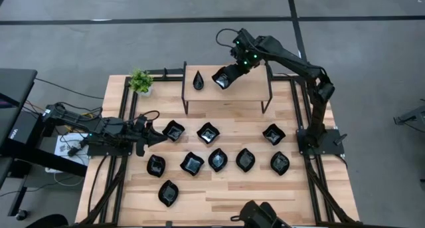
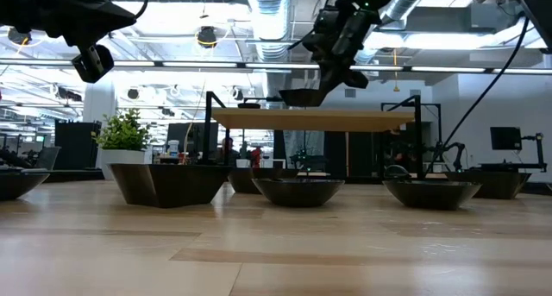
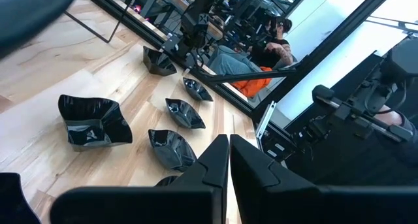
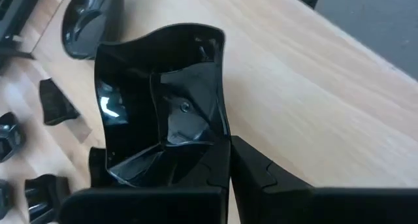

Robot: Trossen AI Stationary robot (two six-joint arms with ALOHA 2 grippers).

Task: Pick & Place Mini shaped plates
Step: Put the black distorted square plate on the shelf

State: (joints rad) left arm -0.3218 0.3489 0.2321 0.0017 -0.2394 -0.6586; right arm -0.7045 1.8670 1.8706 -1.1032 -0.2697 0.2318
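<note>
The right gripper (image 1: pixel 226 76) hangs over the small raised shelf (image 1: pixel 252 88) at the table's far edge, its jaws pinching the rim of one wavy-edged square plate (image 4: pixel 163 100) — the dish is held tilted above the shelf's wooden top, not resting on it. Just beside it on the shelf lies a narrow teardrop plate (image 1: pixel 198 80). The left gripper (image 1: pixel 150 136) waits raised near the table's left edge, jaws pressed together and holding nothing. Right next to it sits a square plate (image 1: pixel 174 130), the closest of the mini shaped plates (image 1: pixel 218 159) spread across the table's middle, well apart from one another in loose rows, with one leaf-like dish (image 1: pixel 168 193) nearer the front edge. A small green potted plant (image 1: pixel 141 82) stands at the far left corner, beside the shelf's leg. Beyond the table's right edge, the left wrist view shows a seated person (image 3: pixel 261 54).
</note>
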